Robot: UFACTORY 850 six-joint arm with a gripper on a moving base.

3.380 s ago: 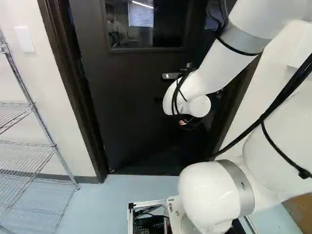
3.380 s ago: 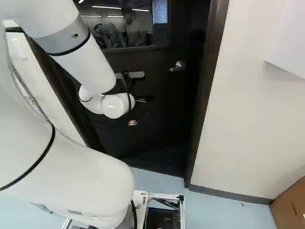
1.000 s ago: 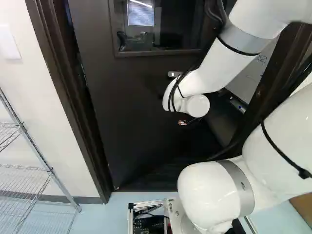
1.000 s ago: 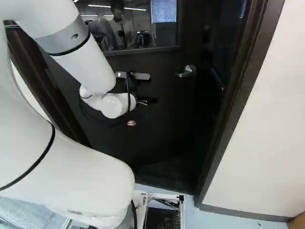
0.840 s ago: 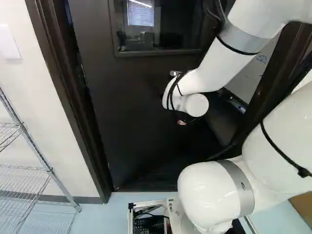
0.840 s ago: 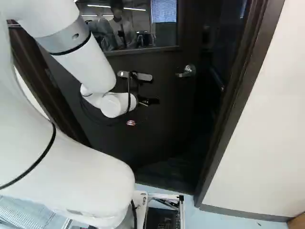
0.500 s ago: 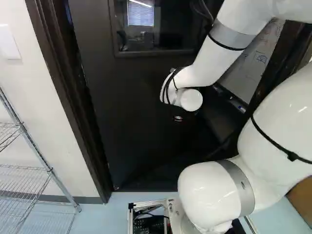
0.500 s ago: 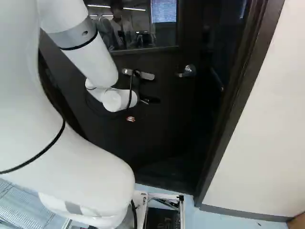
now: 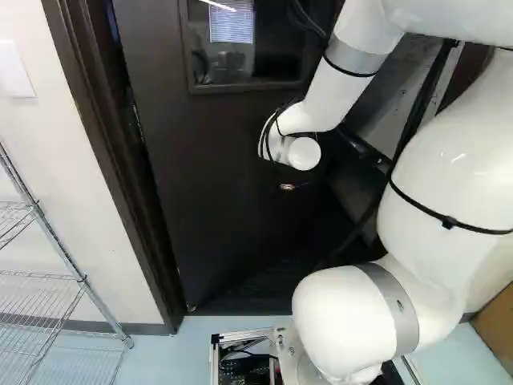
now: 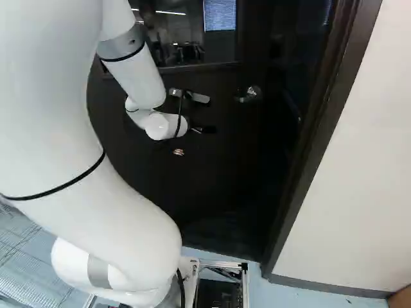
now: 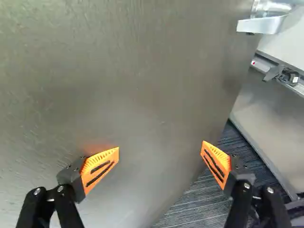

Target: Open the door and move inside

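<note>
The dark door [image 9: 216, 176] stands ajar, swung away from me, with a gap along its handle side. Its metal lever [image 10: 250, 94] shows right of the arm in the right base view. My gripper [image 10: 204, 129] is held low before the door, below lever height. In the wrist view the gripper [image 11: 160, 154] has its orange-padded fingers spread wide, nothing held between them. One finger is at the door's face [image 11: 128, 85]; whether it touches is unclear. The other is by the door's free edge, over the floor beyond. The lever [image 11: 263, 24] lies ahead, off to that finger's side.
The dark frame stands on both sides, its hinge-side post [image 9: 120, 176] and handle-side post [image 10: 321, 141]. A wire shelf [image 9: 60, 261] is at the left of the left base view. Past the door are ribbed flooring [image 11: 199, 204] and a pale panel [image 11: 275, 114].
The base has moved forward, bringing the doorway closer. The door has swung further inward. Lately my arm has reached ahead, its wrist shifting left in the left base view and right in the right one.
</note>
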